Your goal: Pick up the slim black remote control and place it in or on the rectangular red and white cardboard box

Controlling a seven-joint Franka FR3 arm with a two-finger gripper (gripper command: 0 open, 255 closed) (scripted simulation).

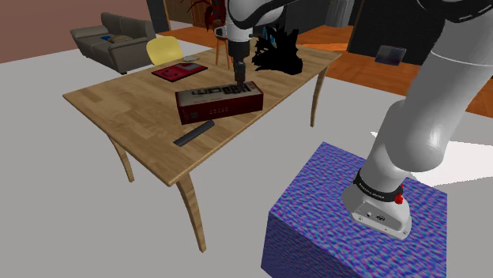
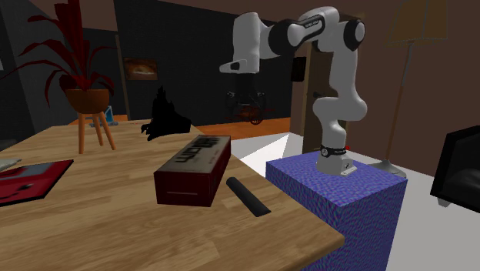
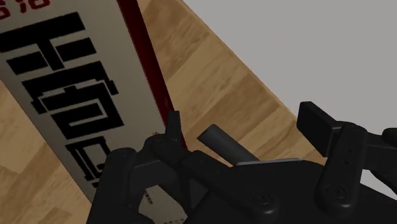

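Bearing blocky black lettering, box, remote beside.

The slim black remote control lies flat on the wooden bench, near one long side of the red and white box. This rectangular box lies flat, closed, with its white, black-lettered face upward.

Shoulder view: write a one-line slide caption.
End effector poised off to the side of the red-and-white box; black remote lies beside it on the wooden table.

One remote, one box, seemingly.
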